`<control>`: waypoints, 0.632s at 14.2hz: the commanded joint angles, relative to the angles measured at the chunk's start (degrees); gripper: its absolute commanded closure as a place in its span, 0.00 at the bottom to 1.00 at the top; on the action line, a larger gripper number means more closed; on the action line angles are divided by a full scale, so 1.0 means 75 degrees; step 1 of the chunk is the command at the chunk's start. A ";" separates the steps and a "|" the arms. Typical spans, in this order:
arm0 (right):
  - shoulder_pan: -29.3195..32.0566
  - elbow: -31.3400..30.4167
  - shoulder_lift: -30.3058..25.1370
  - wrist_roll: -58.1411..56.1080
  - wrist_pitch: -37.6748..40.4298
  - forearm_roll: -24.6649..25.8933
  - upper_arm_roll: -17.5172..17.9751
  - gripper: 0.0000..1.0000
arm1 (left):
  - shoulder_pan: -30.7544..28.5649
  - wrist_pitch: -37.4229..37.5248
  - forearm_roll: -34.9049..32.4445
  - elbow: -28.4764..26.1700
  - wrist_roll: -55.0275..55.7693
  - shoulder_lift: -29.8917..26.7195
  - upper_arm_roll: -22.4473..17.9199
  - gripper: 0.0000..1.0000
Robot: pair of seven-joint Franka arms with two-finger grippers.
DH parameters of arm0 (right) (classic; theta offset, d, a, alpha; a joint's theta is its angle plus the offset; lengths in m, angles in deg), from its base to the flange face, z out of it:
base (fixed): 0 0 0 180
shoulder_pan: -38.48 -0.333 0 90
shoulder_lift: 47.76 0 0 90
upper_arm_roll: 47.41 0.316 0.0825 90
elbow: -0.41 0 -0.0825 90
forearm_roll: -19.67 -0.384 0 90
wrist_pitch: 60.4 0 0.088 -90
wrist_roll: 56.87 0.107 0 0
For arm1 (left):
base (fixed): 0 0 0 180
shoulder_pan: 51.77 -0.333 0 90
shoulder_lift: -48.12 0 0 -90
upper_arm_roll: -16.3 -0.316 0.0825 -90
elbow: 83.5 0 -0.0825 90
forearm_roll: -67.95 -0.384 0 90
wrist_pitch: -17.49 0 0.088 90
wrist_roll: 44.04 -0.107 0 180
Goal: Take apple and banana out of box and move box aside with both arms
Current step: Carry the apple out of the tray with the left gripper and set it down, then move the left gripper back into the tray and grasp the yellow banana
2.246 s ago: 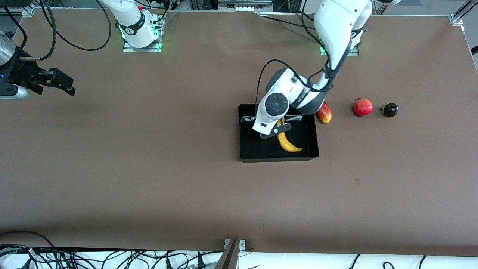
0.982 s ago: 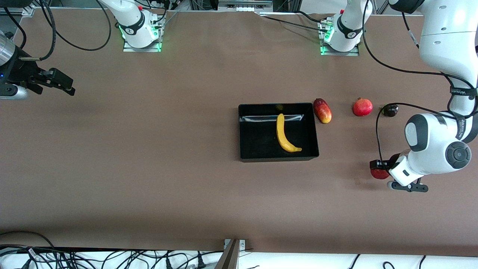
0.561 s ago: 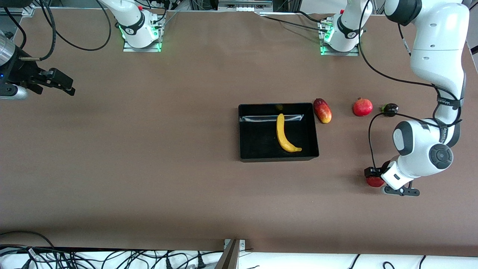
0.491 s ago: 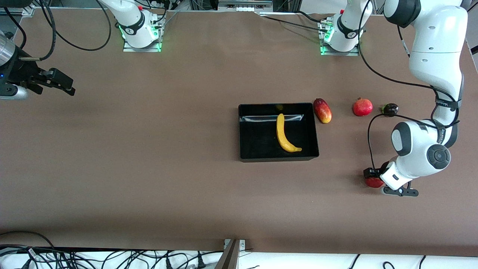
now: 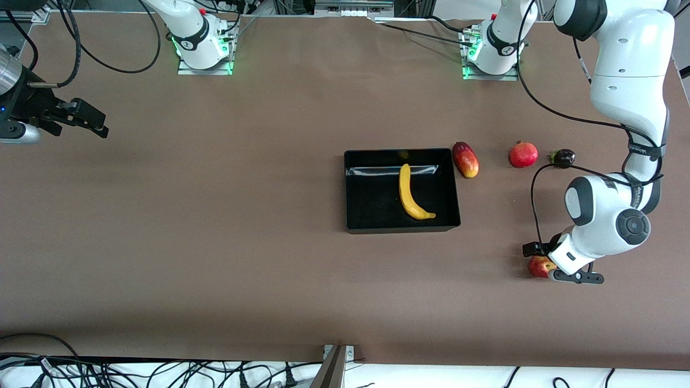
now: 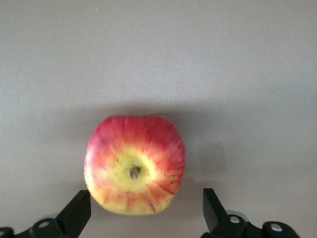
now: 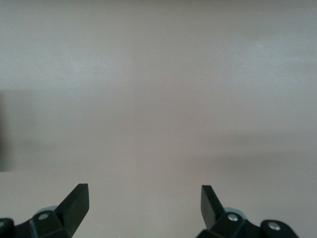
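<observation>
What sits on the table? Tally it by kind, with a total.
Banana: 1
Apple: 1
Mango: 1
Pomegranate: 1
Small dark fruit: 1
Box: 1
Total: 6

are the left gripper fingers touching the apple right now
Apart. The left wrist view shows both fingers of the left gripper spread wide, with bare table visible between the right-hand one and the apple.

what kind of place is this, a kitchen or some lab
Most likely a robotics lab, not a kitchen: two arms bolted to a brown-covered table, loose cables along its edge, and a black tray holding a banana as a test prop.
</observation>
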 commanded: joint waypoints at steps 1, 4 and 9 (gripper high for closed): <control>0.0061 0.0109 0.0034 0.0062 0.0060 -0.0005 0.0039 0.00 | 0.0446 0.1732 0.0205 -0.0049 0.0848 -0.1344 -0.0138 0.00; 0.0049 0.0109 0.0034 0.0062 0.0060 -0.0005 0.0039 0.00 | 0.1509 0.2871 0.0885 -0.0072 0.3421 -0.2120 -0.0173 0.00; 0.0061 0.0109 0.0023 0.0062 0.0071 -0.0005 0.0039 0.00 | 0.3434 0.2246 0.1379 -0.0130 0.6391 -0.1630 -0.0443 0.00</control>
